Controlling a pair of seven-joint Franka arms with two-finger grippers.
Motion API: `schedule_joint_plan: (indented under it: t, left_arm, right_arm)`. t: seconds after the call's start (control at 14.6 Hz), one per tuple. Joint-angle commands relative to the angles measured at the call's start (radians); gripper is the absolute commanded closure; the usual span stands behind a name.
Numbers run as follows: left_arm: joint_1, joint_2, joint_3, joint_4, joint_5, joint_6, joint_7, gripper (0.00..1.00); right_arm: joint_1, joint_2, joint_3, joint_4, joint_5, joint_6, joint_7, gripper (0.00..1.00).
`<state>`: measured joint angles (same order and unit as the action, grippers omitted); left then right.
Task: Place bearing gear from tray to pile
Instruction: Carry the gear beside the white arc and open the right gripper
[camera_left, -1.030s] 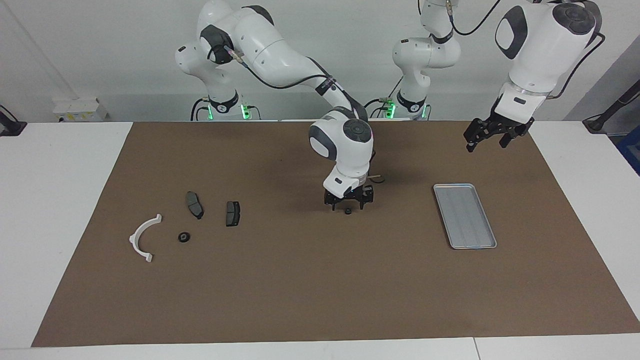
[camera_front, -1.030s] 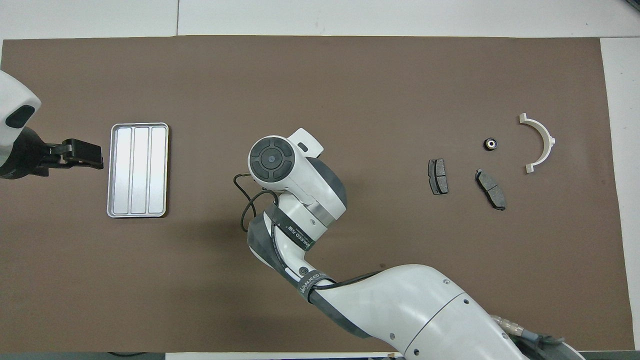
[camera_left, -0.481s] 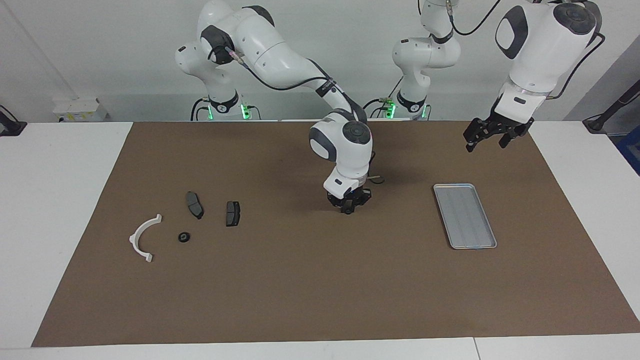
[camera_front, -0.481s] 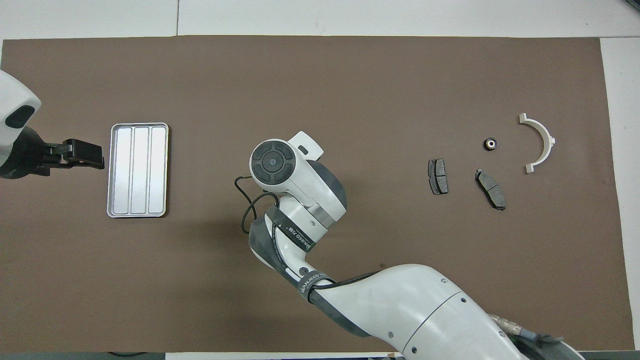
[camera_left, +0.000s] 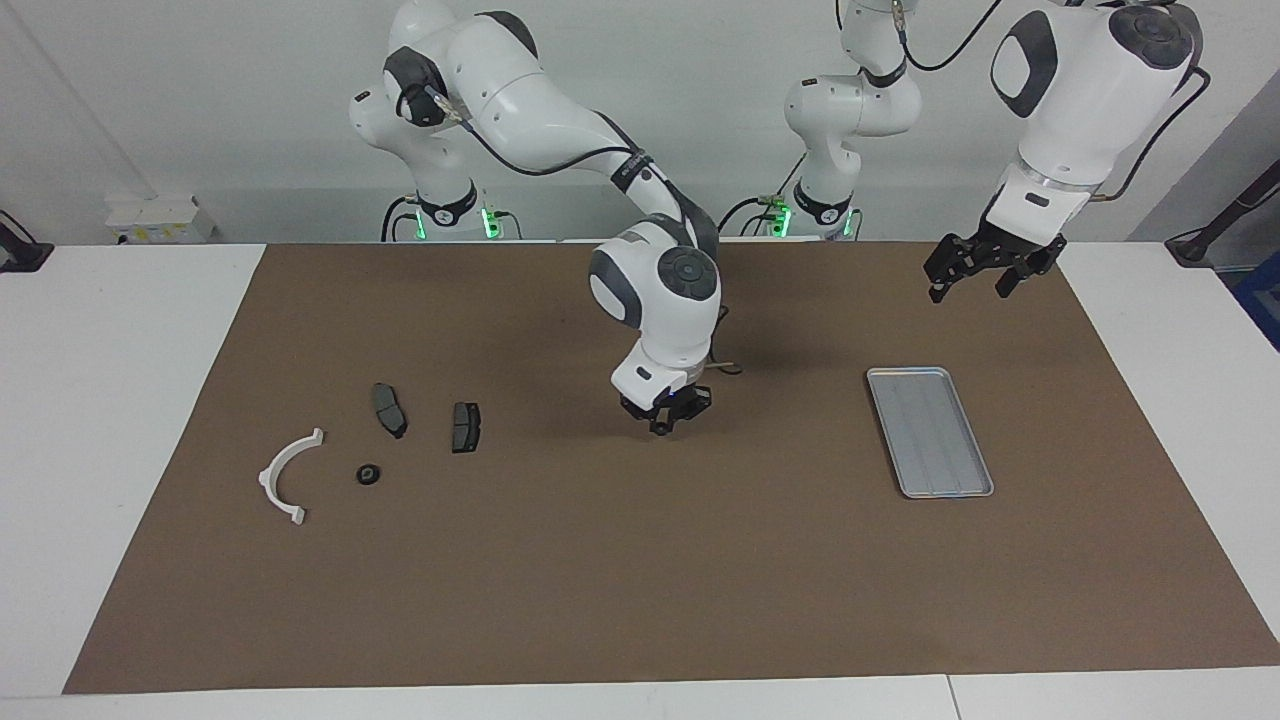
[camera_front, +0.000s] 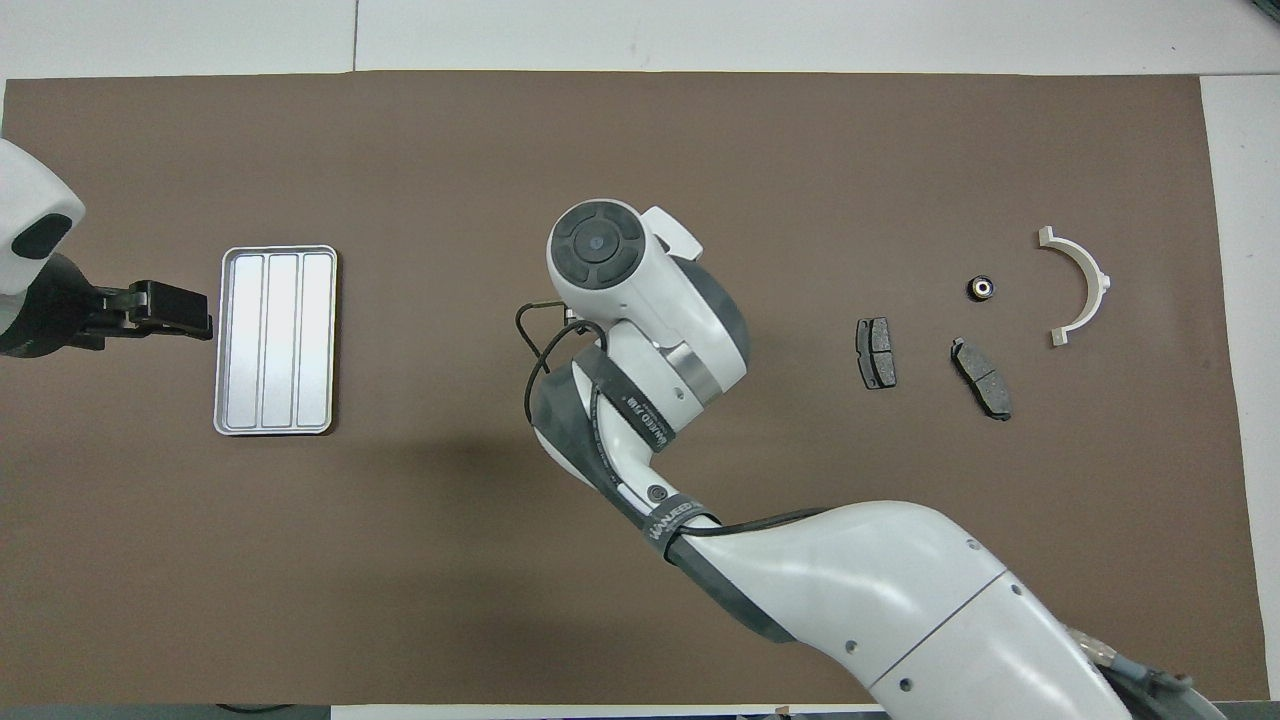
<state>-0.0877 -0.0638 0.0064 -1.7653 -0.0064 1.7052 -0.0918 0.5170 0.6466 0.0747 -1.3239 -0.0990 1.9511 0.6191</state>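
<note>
Right gripper (camera_left: 662, 428) clamped on small black gear (camera_left: 661, 429), raised over mat (camera_left: 640, 600) between tray (camera_left: 930, 430) and pile (camera_left: 380, 440). Left gripper (camera_left: 965, 283) waits near tray, fingers apart.

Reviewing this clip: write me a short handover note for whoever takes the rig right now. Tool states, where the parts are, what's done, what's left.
Right tool: shut on a small dark gear, up over mid-mat between tray and pile.
Left tool: open, empty, waiting in the air near the tray's outer long side.
Tray: empty, at the left arm's end of the mat.
Pile at the right arm's end: white bracket, two brake pads, one gear already there.
Done: gear out of the tray and gripped.
Left: carry it to the pile, set it down, release.
</note>
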Motion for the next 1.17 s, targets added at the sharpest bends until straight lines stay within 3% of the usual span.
schedule_joint_plan:
  t: [0.0,0.27,0.41,0.82,1.1]
  left_arm:
    - [-0.006,0.004,0.003,0.014,-0.015,-0.009,0.015,0.0]
    - [0.002,0.004,0.004,0.014,-0.014,-0.01,0.015,0.0]
    - [0.0,0.004,0.003,0.014,-0.015,-0.01,0.015,0.0]
    - [-0.001,0.004,0.003,0.014,-0.014,-0.01,0.015,0.0]
    - [0.0,0.004,0.003,0.014,-0.015,-0.01,0.015,0.0]
  right_arm:
    - [-0.113,-0.06,0.016,0.014,0.01,-0.043,-0.152,1.0]
    - [-0.343,-0.128,0.016,-0.075,0.012,-0.074,-0.541,1.0]
    - [-0.415,-0.137,0.016,-0.113,0.012,-0.072,-0.645,1.0]
    - [-0.491,-0.258,0.016,-0.47,0.012,0.21,-0.726,1.0]
    - [-0.529,-0.265,0.016,-0.549,0.012,0.29,-0.783,1.0]
